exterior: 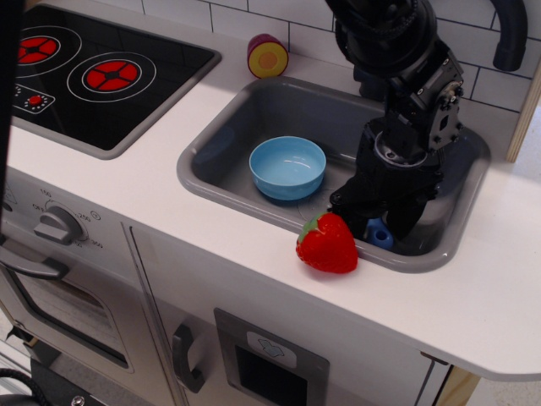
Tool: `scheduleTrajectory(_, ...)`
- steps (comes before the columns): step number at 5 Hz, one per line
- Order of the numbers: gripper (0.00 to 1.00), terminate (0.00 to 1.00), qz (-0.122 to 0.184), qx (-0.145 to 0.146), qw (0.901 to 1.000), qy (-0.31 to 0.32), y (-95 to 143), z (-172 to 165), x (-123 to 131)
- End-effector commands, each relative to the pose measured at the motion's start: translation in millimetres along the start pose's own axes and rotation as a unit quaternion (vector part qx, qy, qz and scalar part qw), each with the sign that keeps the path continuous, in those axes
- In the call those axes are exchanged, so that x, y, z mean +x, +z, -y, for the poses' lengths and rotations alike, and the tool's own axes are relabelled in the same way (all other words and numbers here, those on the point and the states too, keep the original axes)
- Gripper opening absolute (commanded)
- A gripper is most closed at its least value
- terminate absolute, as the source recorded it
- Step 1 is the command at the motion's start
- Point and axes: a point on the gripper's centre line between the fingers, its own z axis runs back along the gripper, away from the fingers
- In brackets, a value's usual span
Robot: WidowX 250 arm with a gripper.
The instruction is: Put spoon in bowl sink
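Note:
The light-blue bowl (287, 167) sits upright and empty in the left part of the dark-grey sink (218, 179). Of the spoon, only a bit of the light-blue handle (378, 233) shows, on the sink floor near the front right; its scoop is hidden under the gripper. My black gripper (373, 218) is lowered into the sink right over the spoon, to the right of the bowl. Its fingers stand apart, one on each side of the handle. I cannot see any contact with the spoon.
A red strawberry (327, 244) lies on the sink's front rim, just left of the gripper. A purple-and-yellow toy (267, 56) stands behind the sink. The black stovetop (93, 72) is at the left and the black faucet (510, 34) at the top right.

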Motion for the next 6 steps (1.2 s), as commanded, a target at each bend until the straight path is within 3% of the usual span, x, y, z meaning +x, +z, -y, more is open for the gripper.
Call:
scheduleTrajectory(1,0.0,0.0,0.012,-0.023,0.9997,0.001,9,5,13)
scheduleTrajectory(3,0.0,0.0,0.0,-0.082,0.9951,0.056,74,-5,37)
scheduleTrajectory(4,0.0,0.0,-0.005,-0.078,0.9921,0.098,79,-17,58)
scheduleTrajectory(5,0.0,0.0,-0.066,-0.063,0.9838,0.155,65,-31,76)
scheduleTrajectory(6,0.0,0.0,-0.081,-0.046,0.9825,0.161,56,-39,84)
